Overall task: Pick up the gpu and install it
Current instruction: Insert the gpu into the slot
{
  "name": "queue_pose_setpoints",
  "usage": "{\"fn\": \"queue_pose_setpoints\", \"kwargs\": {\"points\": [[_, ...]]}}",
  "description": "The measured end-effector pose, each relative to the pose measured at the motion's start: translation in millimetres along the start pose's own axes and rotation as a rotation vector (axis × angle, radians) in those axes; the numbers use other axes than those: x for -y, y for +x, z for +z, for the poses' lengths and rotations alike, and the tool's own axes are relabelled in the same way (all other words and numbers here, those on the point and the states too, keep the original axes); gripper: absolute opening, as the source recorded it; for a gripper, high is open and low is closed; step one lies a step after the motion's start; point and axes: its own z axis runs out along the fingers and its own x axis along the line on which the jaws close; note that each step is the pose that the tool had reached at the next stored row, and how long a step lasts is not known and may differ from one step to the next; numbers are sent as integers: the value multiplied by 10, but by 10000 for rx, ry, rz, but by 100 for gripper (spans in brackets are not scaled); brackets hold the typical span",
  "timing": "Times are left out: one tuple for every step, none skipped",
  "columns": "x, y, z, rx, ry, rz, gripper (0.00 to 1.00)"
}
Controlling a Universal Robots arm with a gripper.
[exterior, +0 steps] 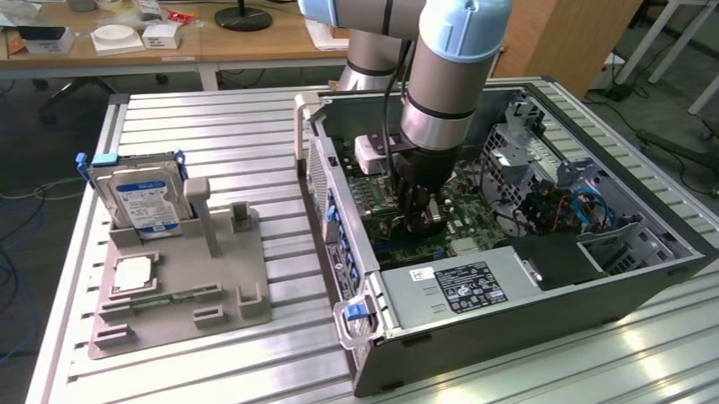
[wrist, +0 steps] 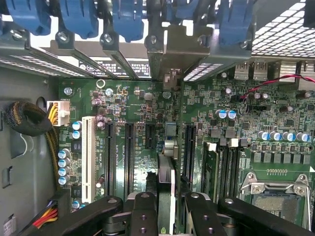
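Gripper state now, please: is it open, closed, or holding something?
Gripper: closed on the gpu, which stands edge-on over the motherboard inside the computer case.

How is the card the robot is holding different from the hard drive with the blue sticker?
The gpu is thin and dark, seen edge-on; the hard drive is thicker, silvery, with a blue label. The gpu is inside the computer case, over the green board, gripped by the gripper; the hard drive stands upright in the grey holder on the table, with nothing touching it. Both are computer parts standing on edge.
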Motion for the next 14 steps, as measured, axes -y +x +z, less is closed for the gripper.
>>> {"fn": "queue_pose_setpoints", "kwargs": {"points": [[0,0,0,1,0,0,27],[0,0,0,1,0,0,27],[0,0,0,1,0,0,27],[0,0,0,1,1,0,27],[0,0,0,1,1,0,27],[0,0,0,1,1,0,27],[-1,0,0,1,1,0,27],[-2,0,3,1,1,0,27],[-4,0,14,-4,-1,0,27],[-8,0,30,-7,-1,-2,27],[-14,1,52,-4,17,-7,27],[-21,3,60,-17,35,-7,27],[-23,4,64,-17,38,-9,27],[-23,4,65,-15,39,-10,27]]}}
